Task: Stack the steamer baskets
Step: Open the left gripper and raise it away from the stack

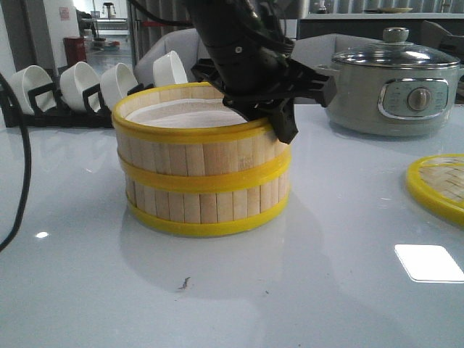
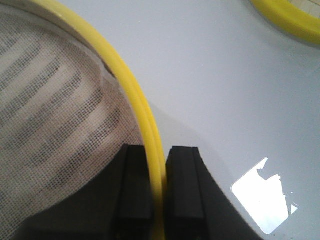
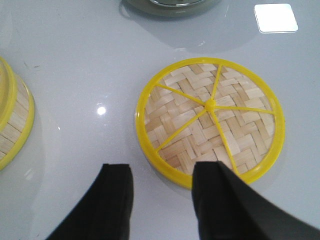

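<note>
Two steamer baskets stand stacked at the table's centre: the upper basket (image 1: 196, 154) sits squarely on the lower basket (image 1: 203, 204). A white liner (image 1: 181, 112) shows inside the upper one. My left gripper (image 1: 284, 125) comes down from above and is shut on the upper basket's yellow rim (image 2: 131, 85) at its right side, one finger inside over the liner (image 2: 50, 100), one outside. My right gripper (image 3: 165, 167) is open and empty above the table, beside the flat woven lid (image 3: 210, 120). The stack's edge (image 3: 12, 125) shows in the right wrist view.
The woven lid (image 1: 442, 185) lies flat at the right edge of the table. A grey-green electric pot (image 1: 395, 87) with a glass lid stands at the back right. A rack of white cups (image 1: 80, 87) stands at the back left. A black cable (image 1: 22, 181) hangs at the left.
</note>
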Available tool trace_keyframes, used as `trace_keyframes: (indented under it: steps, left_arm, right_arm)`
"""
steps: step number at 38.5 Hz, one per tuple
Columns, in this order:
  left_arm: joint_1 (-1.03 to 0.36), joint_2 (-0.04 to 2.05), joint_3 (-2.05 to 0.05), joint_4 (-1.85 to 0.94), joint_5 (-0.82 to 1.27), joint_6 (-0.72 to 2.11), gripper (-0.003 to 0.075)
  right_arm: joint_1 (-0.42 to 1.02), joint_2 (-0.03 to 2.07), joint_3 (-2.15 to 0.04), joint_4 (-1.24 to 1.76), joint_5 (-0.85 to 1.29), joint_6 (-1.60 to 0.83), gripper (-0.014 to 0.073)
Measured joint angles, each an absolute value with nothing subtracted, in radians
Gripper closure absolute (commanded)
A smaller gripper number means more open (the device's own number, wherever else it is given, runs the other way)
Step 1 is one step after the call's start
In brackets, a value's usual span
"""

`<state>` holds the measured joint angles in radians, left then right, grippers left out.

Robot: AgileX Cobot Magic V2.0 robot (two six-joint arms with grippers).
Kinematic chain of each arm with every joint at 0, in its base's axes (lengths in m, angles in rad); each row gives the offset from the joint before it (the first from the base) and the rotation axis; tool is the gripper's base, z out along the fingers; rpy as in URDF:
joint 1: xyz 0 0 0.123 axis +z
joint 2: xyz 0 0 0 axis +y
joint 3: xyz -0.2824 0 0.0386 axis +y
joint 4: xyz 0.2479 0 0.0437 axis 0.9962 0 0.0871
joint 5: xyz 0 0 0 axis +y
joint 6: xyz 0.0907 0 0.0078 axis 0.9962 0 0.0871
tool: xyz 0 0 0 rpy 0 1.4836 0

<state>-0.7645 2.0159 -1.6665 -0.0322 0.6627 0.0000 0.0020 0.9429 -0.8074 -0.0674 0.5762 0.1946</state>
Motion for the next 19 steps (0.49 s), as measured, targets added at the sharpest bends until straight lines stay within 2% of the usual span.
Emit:
trace_keyframes:
  steps: [9,19]
  left_arm:
    - [-0.762,2.016,-1.683,-0.021,0.663,0.000,0.0365]
    - [-0.761,2.016,-1.696,-0.015,0.661,0.000,0.0344]
  right_arm:
    - [0.002,0.943,-0.807,-0.067,0.576,0.195,0.0203]
    - [0.002,0.943,-0.807,-0.067,0.576,0.195,0.0203]
